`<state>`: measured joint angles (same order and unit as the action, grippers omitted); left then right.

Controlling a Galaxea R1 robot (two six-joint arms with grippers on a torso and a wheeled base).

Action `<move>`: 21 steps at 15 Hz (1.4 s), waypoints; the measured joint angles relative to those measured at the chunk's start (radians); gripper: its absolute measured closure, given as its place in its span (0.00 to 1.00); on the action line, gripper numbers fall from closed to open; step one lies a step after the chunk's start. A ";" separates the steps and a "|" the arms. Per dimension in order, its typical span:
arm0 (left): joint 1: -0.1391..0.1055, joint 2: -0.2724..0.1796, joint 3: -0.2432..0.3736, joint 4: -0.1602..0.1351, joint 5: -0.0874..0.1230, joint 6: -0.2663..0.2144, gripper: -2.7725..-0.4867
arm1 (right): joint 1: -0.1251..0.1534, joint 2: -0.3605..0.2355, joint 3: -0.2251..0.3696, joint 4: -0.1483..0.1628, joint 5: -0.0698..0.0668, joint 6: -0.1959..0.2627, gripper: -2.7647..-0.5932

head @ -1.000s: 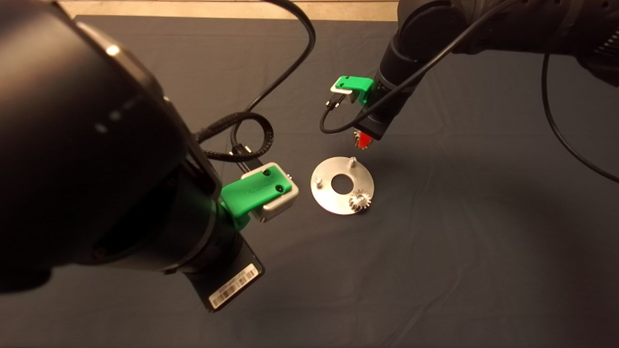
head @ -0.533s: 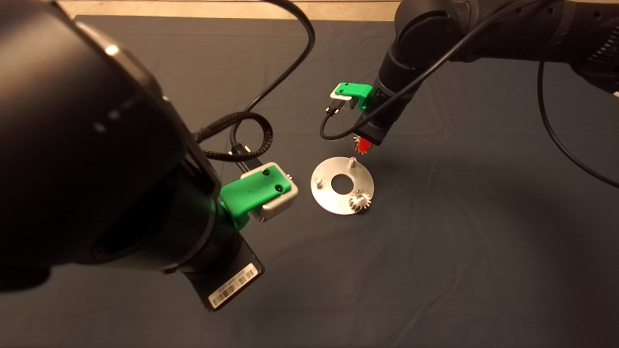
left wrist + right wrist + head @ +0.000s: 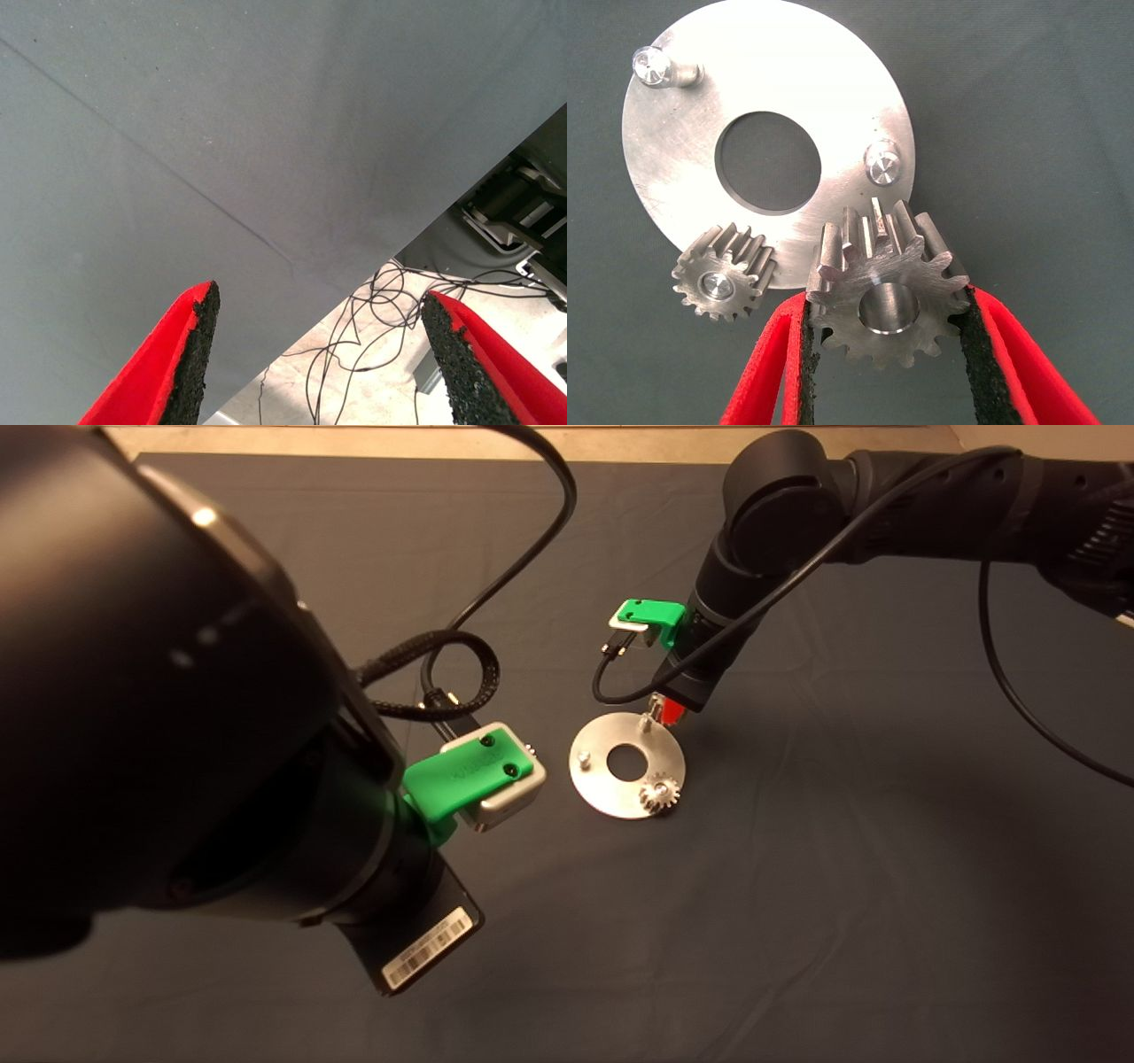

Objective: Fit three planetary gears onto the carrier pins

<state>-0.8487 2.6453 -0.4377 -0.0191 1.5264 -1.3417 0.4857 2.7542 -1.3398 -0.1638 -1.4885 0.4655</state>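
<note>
**Q:** Right wrist view first; what are the fingers doing?

**A:** The right gripper (image 3: 886,310) is clamping one planetary gear (image 3: 884,288) between its black pads (image 3: 977,354); the pads are pressing on the teeth at opposite sides, spread only as wide as the gear itself; the bore is facing the camera, so the gear's axis is running along the fingers, towards the disc (image 3: 766,133).

**Q:** And where are the pins lying?

**A:** A bare carrier pin (image 3: 883,165) is standing just beyond the fingertips, close to the held gear's far face; a second bare pin (image 3: 658,69) is sitting across the central hole; a seated gear (image 3: 722,282) is resting on the third pin, beside the one finger.

**Q:** The other arm?

**A:** The left gripper (image 3: 319,354) is hanging with its fingers (image 3: 190,354) spread wide, gripping nothing, over the mat's (image 3: 221,133) edge.

**Q:** Any change?

**A:** In the head view the right gripper (image 3: 666,710) has been coming down towards the disc (image 3: 627,766); a second ago it was a little higher.
</note>
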 joint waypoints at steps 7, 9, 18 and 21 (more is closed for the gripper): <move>0.000 0.000 0.000 0.000 0.000 0.000 0.50 | 0.000 -0.012 0.038 -0.009 0.001 0.000 0.85; 0.000 0.000 0.000 0.000 0.000 0.000 0.50 | 0.000 -0.012 0.038 -0.014 0.000 0.000 0.85; 0.000 0.000 0.000 0.000 0.000 0.000 0.50 | -0.018 -0.006 0.037 -0.071 0.005 0.000 0.85; 0.000 0.000 0.000 0.000 0.000 0.000 0.50 | -0.032 -0.006 0.037 -0.095 0.004 0.000 0.85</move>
<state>-0.8488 2.6453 -0.4377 -0.0191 1.5261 -1.3417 0.4535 2.7483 -1.3023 -0.2584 -1.4845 0.4651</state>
